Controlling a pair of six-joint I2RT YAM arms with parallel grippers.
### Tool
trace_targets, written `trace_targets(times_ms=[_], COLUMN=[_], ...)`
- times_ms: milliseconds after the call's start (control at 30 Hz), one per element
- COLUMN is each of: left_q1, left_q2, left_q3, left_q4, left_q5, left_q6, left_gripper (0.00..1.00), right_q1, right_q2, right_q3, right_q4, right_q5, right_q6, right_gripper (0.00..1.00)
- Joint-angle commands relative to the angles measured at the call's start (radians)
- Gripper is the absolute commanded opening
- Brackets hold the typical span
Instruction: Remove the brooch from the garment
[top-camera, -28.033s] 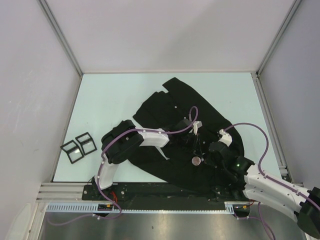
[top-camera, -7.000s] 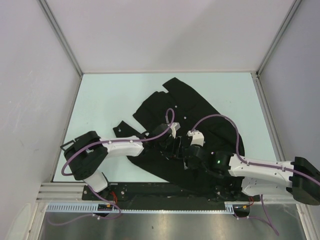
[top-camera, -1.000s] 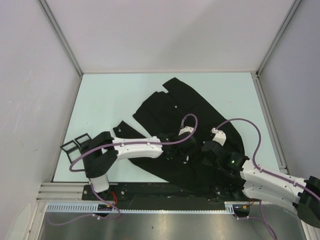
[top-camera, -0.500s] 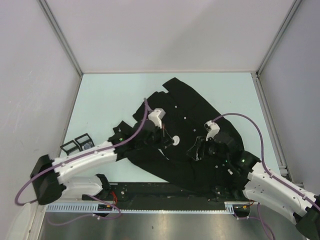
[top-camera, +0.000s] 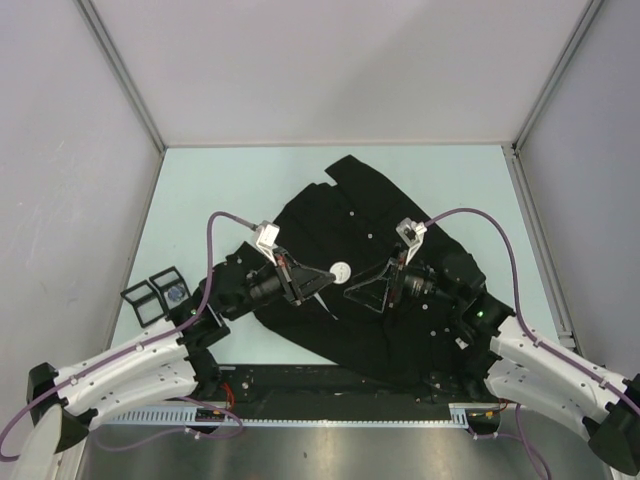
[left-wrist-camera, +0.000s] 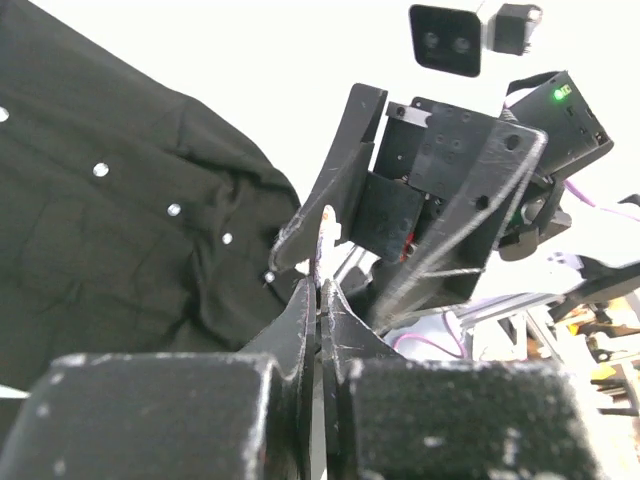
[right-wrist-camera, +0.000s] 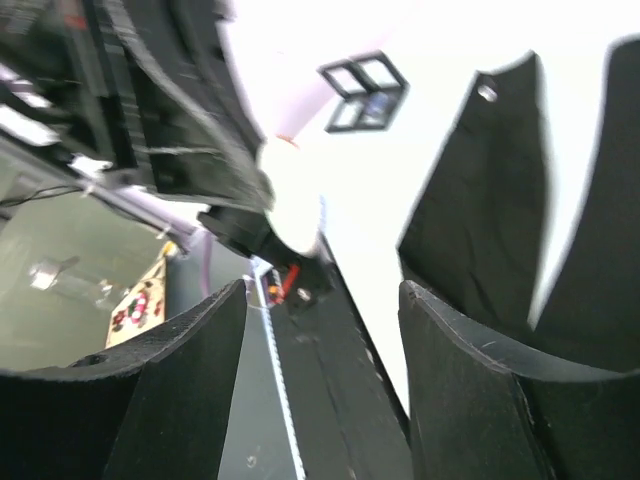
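Observation:
The garment (top-camera: 400, 225), a black shirt with white buttons, lies spread across the table; it also shows in the left wrist view (left-wrist-camera: 120, 230) and the right wrist view (right-wrist-camera: 500, 200). My left gripper (top-camera: 328, 272) (left-wrist-camera: 320, 285) hovers above the garment's left part, shut on the brooch (top-camera: 341, 270), a small white disc. The left wrist view shows the brooch (left-wrist-camera: 325, 225) edge-on at the fingertips. My right gripper (top-camera: 362, 285) (right-wrist-camera: 322, 290) faces it from the right, open and empty, with the brooch (right-wrist-camera: 290, 200) just ahead of it.
Two black square frames (top-camera: 158, 290) (right-wrist-camera: 365, 90) lie on the pale table (top-camera: 220, 190) to the left of the garment. Grey walls enclose the table on three sides. The arm bases and a cable rail (top-camera: 300, 415) run along the near edge.
The left gripper has drawn back leftward and upward with the brooch in it. The right gripper has opened wide and turned to face the left one.

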Motion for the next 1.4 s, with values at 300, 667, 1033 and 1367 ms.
trace_targets(times_ms=[300, 667, 1033, 1367], left_q1=[0.007, 0.007, 0.007, 0.005], left_q2=[-0.029, -0.030, 0.002, -0.001], left_q3=[-0.054, -0.070, -0.060, -0.024], left_q4=[0.141, 0.172, 0.204, 0.145], left_q5=[0.064, 0.093, 0.170, 0.216], left_q6=[-0.062, -0.060, 0.007, 0.171], left_gripper=[0.00, 0.00, 0.00, 0.00], right_q1=[0.087, 0.096, 0.095, 0.095], right_q2=[0.055, 0.052, 0.044, 0.049], right_q3=[0.065, 0.065, 0.065, 0.065], right_q4=[0.174, 0.155, 0.128, 0.126], right_q5=[0.076, 0.110, 0.102, 0.093], right_q6=[0.010, 0.011, 0.022, 0.068], right_gripper=[0.54, 0.40, 0.25, 0.14])
